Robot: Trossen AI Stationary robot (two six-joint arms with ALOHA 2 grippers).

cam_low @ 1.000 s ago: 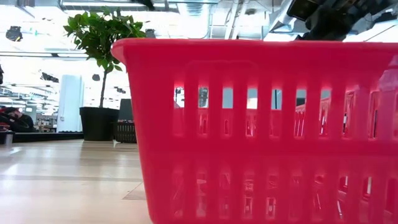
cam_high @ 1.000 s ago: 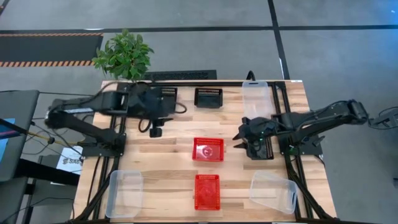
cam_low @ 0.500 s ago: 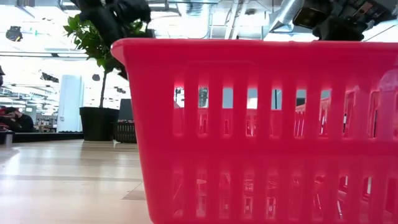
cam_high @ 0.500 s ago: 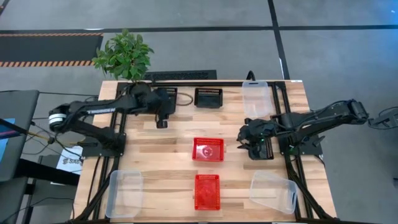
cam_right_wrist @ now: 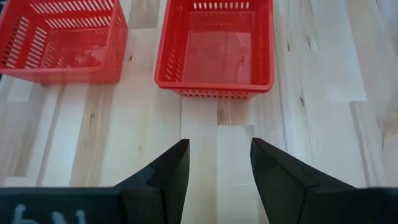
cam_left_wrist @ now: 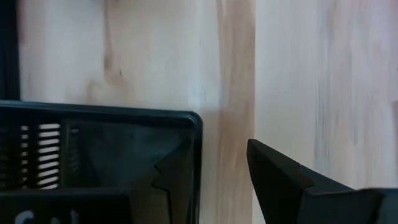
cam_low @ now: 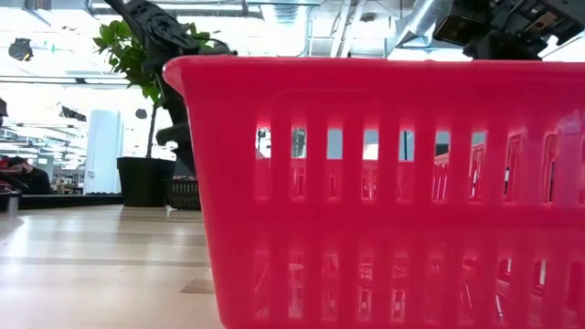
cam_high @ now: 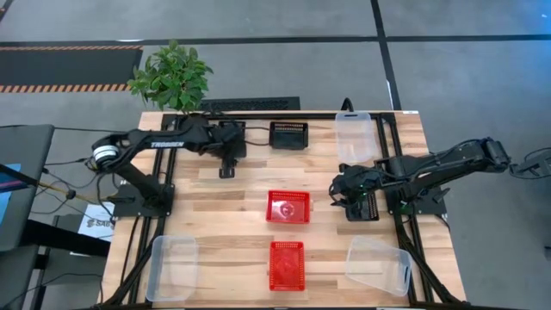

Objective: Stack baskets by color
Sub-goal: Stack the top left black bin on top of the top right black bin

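Note:
My left gripper (cam_high: 225,168) (cam_left_wrist: 217,149) hangs open at the far left black basket (cam_high: 232,131) (cam_left_wrist: 93,149). One finger (cam_left_wrist: 177,180) stands over the basket's inside and the other (cam_left_wrist: 280,180) outside its wall, close to a corner (cam_left_wrist: 196,118). I cannot tell whether either finger touches the wall. Another black basket (cam_high: 288,134) sits at the far middle. Two red baskets (cam_high: 287,207) (cam_high: 286,263) sit in the table's middle. My right gripper (cam_high: 337,191) (cam_right_wrist: 217,146) waits open above the table, to the right of the red baskets (cam_right_wrist: 214,43) (cam_right_wrist: 62,37).
Clear bins lie at the far right (cam_high: 355,136), near left (cam_high: 172,267) and near right (cam_high: 377,265). A dark basket (cam_high: 368,209) lies partly under my right arm. A potted plant (cam_high: 172,76) stands beyond the far left corner. The near red basket (cam_low: 393,192) fills the low view.
My left gripper has swung toward the table's far edge and come down onto the far left black basket, tipping more steeply downward; its fingers stay the same width apart. No basket has moved.

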